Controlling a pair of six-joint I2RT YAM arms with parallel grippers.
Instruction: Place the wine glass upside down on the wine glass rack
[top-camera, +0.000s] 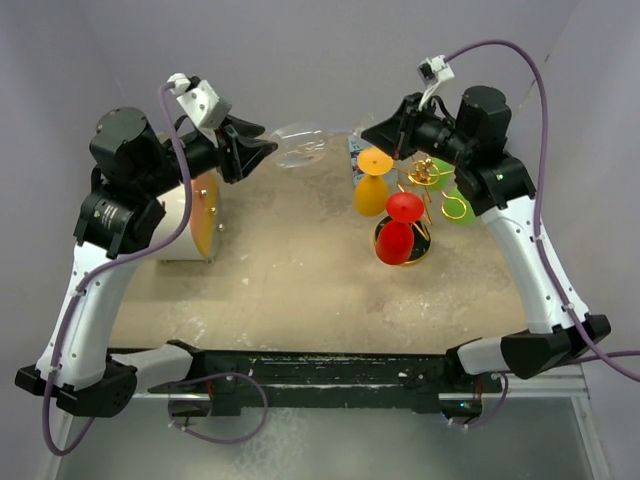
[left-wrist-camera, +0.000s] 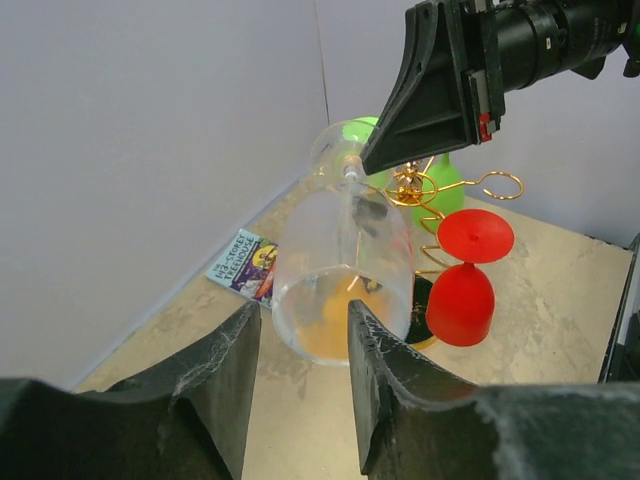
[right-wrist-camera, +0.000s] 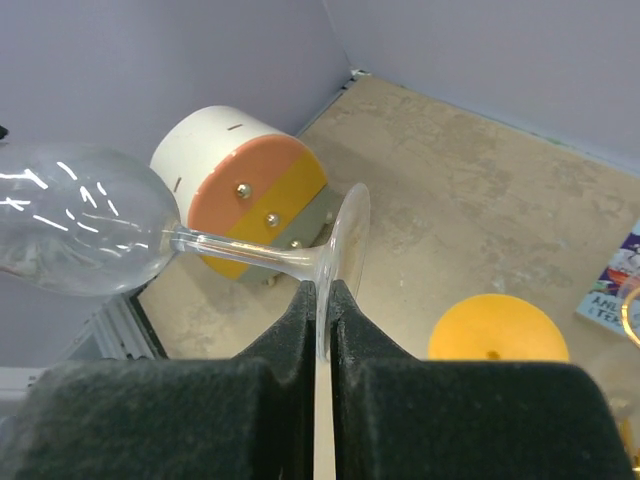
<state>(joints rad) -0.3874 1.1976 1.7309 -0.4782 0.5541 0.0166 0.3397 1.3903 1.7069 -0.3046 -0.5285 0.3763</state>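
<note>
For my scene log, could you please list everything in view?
Clear glass wine glass: one, transparent, sideways between the pincers.
Gold wire rack, round black base: one, gold, right of centre.
Orange wine glass: one, orange, on rack.
Red wine glass: one, red, on rack.
Green wine glasses: two, green, on rack.
White cylinder, orange-and-yellow end: one, white, table's left.
Printed booklet: one, blue, by back wall.
Left pincer: one, black, open at bowl.
Right pincer: one, black, shut on foot.

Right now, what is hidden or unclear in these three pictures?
1. Top view: the wine glass rack base is mostly hidden under the red glass.
2. Left wrist view: whether the left gripper touches the wine glass bowl is unclear; it is transparent.
3. Right wrist view: the booklet is cut off by the right edge.
</note>
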